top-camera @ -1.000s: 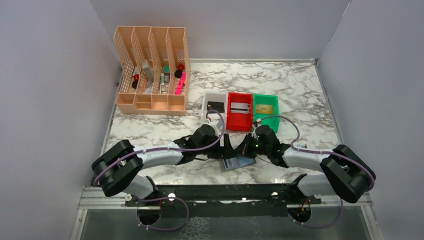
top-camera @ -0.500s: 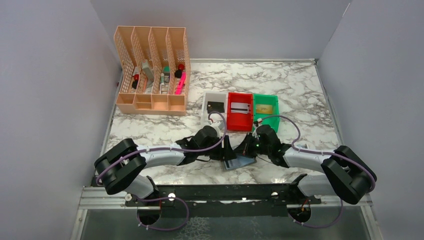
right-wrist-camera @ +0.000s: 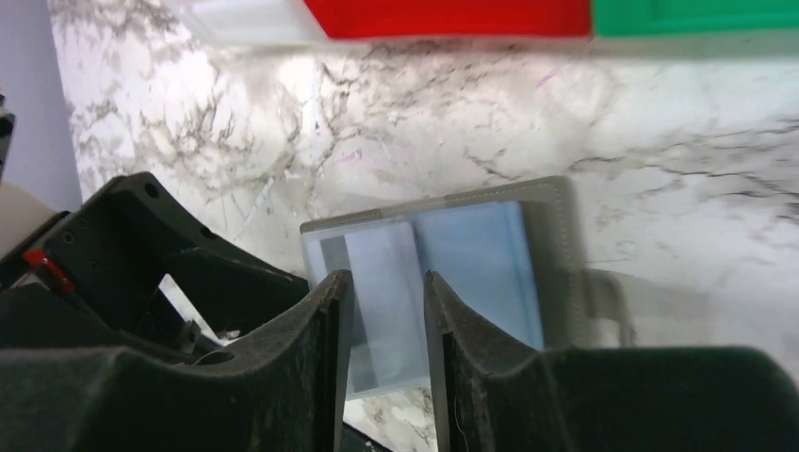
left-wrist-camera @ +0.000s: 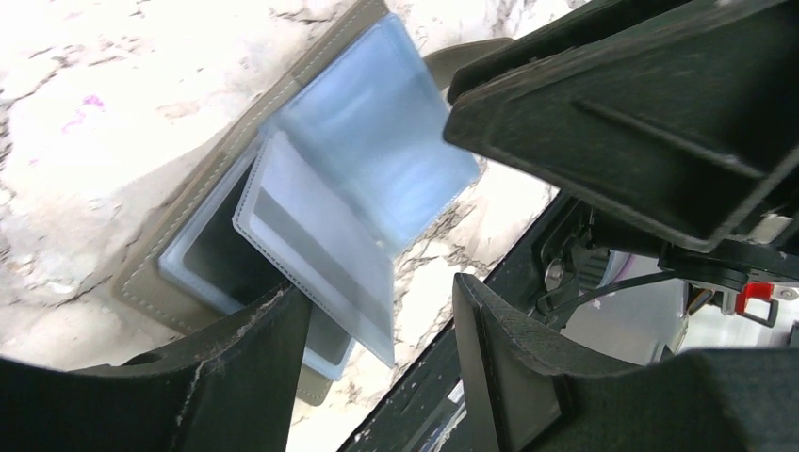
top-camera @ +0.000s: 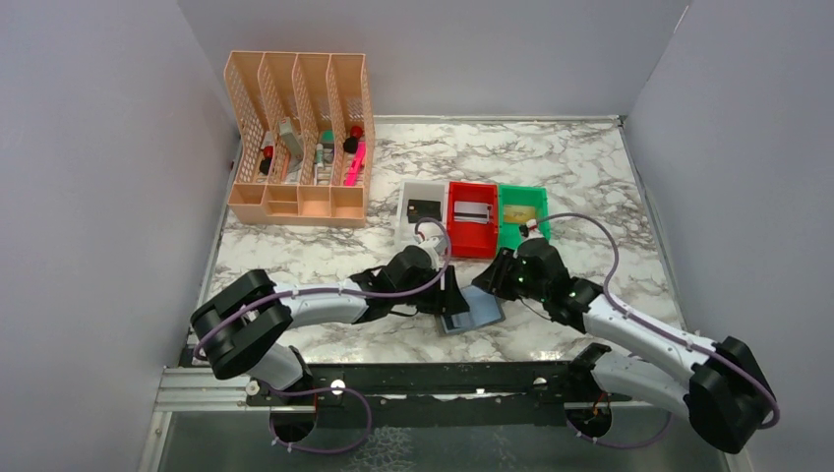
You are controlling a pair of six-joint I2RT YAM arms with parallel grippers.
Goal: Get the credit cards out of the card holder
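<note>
The card holder point(top-camera: 472, 313) lies open on the marble near the front edge, its light-blue pockets point(left-wrist-camera: 377, 160) facing up. One clear pocket leaf point(left-wrist-camera: 320, 245) stands up between the fingers of my left gripper point(top-camera: 450, 295) point(left-wrist-camera: 377, 290). That gripper is open and sits at the holder's left edge. My right gripper point(top-camera: 490, 279) point(right-wrist-camera: 388, 292) hangs open above the holder's point(right-wrist-camera: 471, 259) far right side with nothing between its fingers. The credit cards lie in the bins: a black one point(top-camera: 424, 208), a silvery one point(top-camera: 473, 211) and a gold one point(top-camera: 519, 213).
A white bin point(top-camera: 405, 214), a red bin point(top-camera: 472, 243) and a green bin point(top-camera: 543, 218) stand in a row just beyond the grippers. A peach desk organizer point(top-camera: 300, 197) with pens stands at the back left. Grey walls close in both sides.
My right gripper has opened, let go of the card holder and lifted back to the right. The left gripper has narrowed a little and shifted slightly right. The holder now lies flatter.
</note>
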